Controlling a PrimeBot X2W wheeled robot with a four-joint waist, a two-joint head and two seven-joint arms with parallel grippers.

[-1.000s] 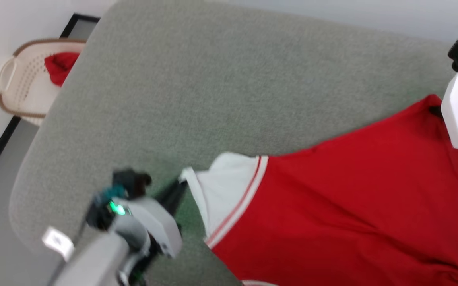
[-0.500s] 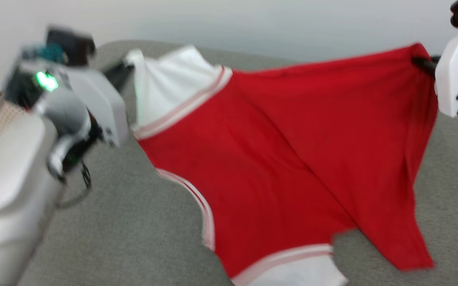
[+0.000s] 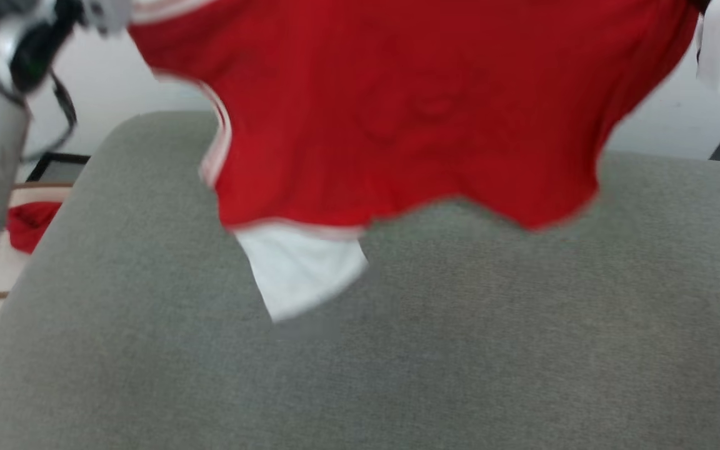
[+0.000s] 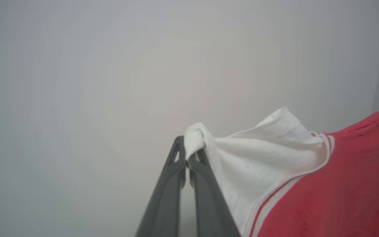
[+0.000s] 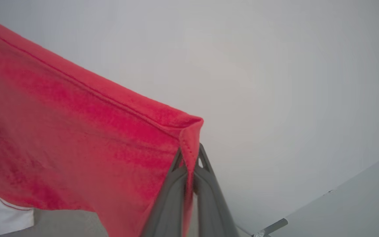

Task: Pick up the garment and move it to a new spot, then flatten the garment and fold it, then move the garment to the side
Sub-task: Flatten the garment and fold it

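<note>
Since half a second ago the garment (image 3: 397, 112), a bright red jersey T-shirt with white short sleeves and red-and-white stripe trim, has gone up: then its lower edge trailed on the grey-green cloth-covered counter (image 3: 460, 350), and now the whole shirt hangs spread in the air above it, though the head camera has tilted as well, so part of the shift is the view's own. The left tool (image 4: 187, 161) is clenched on the bunched tip of the upper white sleeve (image 4: 258, 154), its two dark fingers pressed together with the cloth pinched at their ends; the right tool (image 5: 189, 163) is likewise clenched on a red corner of the hem, the stitched edge caught between its tips. Between the two grips the top edge runs fairly taut, while the lower white sleeve (image 3: 300, 269) dangles over the counter, seemingly just clear of it, though blur makes contact hard to rule out. By my reading this is the first step, the carry to a new spot, with flattening, folding and the move aside all left to do. Next the arms would need to bring the shirt down over open counter with both grips kept well apart, so the dangling edge lands first and the cloth lays out flat; letting go early or unevenly could drop it in a heap
</note>
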